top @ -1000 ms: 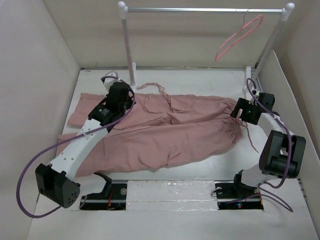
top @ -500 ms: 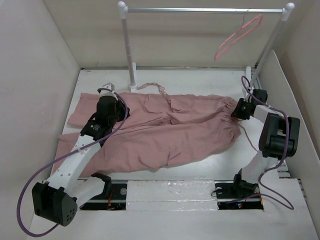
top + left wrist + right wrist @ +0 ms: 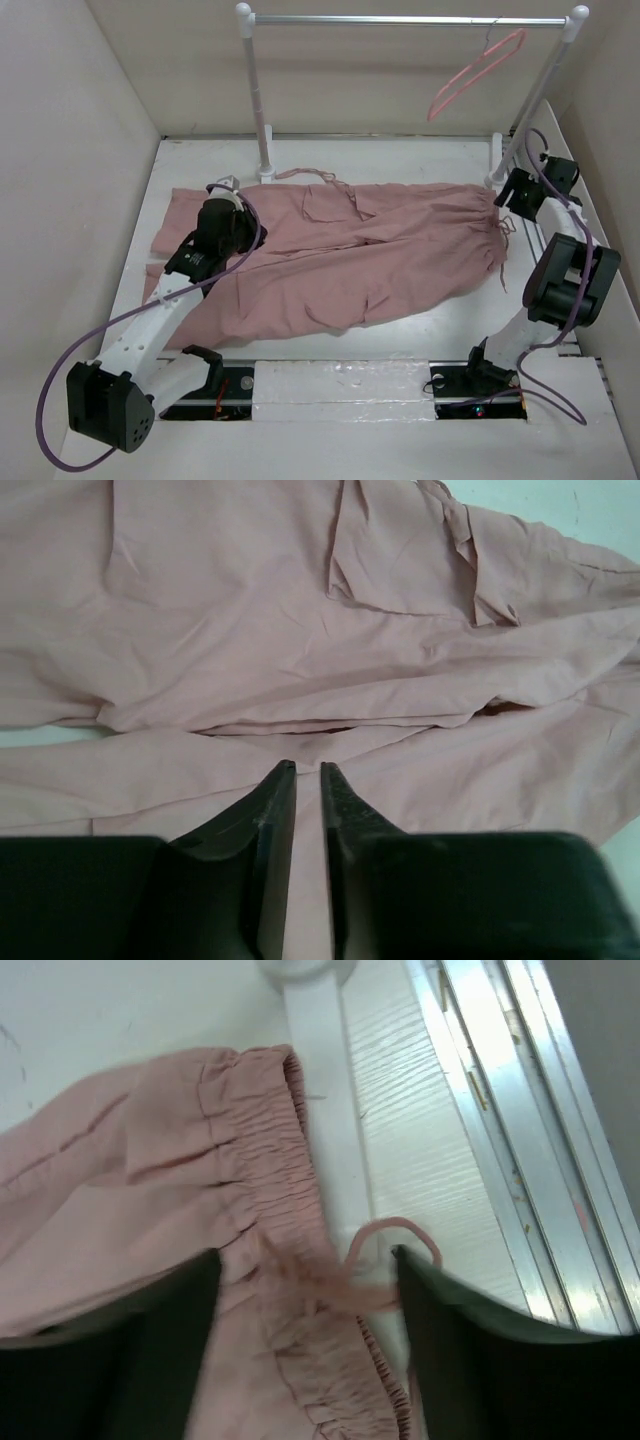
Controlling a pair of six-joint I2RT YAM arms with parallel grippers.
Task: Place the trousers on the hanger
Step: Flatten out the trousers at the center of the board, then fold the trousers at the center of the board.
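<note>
The trousers (image 3: 350, 255) lie spread flat across the desk (image 3: 400, 160). The legs run almost to the left wall (image 3: 60, 200), and the waistband (image 3: 290, 1160) sits at the right, just beside the foot (image 3: 320, 1080) of the rail (image 3: 400, 19) (tight corner there). The left hand (image 3: 308, 767) is over the leg fabric, nearly together with a thin slit, nothing visibly pinched. The right hand (image 3: 307, 1260) is apart, straddling the waistband and drawstring (image 3: 390, 1230). The hanger (image 3: 475, 75) hangs at the rail's right end, well apart from the trousers. Bare strips of desk run along the back and front edges.
</note>
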